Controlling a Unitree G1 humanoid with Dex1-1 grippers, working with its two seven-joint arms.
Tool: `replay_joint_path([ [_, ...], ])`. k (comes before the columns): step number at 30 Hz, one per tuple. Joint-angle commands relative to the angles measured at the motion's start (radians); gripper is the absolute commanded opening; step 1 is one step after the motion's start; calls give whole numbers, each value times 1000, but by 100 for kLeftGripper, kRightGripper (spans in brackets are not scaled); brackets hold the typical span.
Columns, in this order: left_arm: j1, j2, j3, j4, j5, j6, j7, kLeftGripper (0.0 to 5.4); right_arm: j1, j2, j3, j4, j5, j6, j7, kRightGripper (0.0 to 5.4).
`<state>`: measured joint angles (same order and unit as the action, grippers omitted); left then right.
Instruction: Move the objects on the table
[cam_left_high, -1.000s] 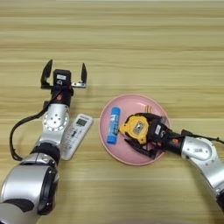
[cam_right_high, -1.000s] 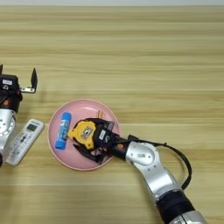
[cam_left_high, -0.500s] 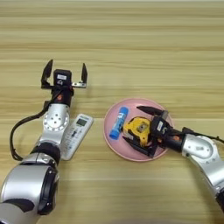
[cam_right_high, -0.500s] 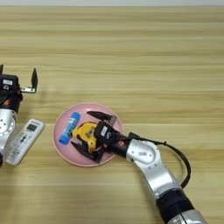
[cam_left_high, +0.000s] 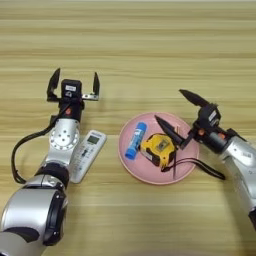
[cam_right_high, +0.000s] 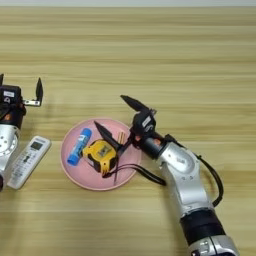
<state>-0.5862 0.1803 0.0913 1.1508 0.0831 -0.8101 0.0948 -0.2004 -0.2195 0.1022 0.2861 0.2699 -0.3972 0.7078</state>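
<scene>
On pink plate (cam_left_high: 182, 172), tape measure (cam_left_high: 158, 149) just beside spread-fingered right end effector (cam_left_high: 175, 113).

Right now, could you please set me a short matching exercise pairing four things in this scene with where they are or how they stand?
Things:
1. tape measure
2. remote control
3. glue stick
4. right pincer

Places or states:
A. on the bare table, beside the left arm
B. open, at the plate's right edge
C. on the plate, left part
D. on the plate, middle

Pairs: 1-D, 2-A, 3-C, 4-B
</scene>
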Motion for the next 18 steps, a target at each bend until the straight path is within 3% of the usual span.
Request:
replay_joint_path([
  [1, -17, 9, -6, 12, 9, 13, -6, 540, -62, 11, -100, 84, 84, 11, -7, 537],
  [3, -17, 10, -6, 12, 9, 14, -7, 540, -96, 15, -148, 152, 112, -1, -16, 537],
  [11, -11, 15, -4, 9, 6, 13, -13, 540, -231, 26, -282, 530, 90, -137, -111, 537],
  [15, -8, 18, -1, 6, 3, 12, -19, 540, -283, 10, -315, 691, 26, -224, -232, 537],
  [18, -4, 20, 0, 2, 1, 11, -23, 540, -314, -15, -304, 787, -74, -296, -382, 537],
])
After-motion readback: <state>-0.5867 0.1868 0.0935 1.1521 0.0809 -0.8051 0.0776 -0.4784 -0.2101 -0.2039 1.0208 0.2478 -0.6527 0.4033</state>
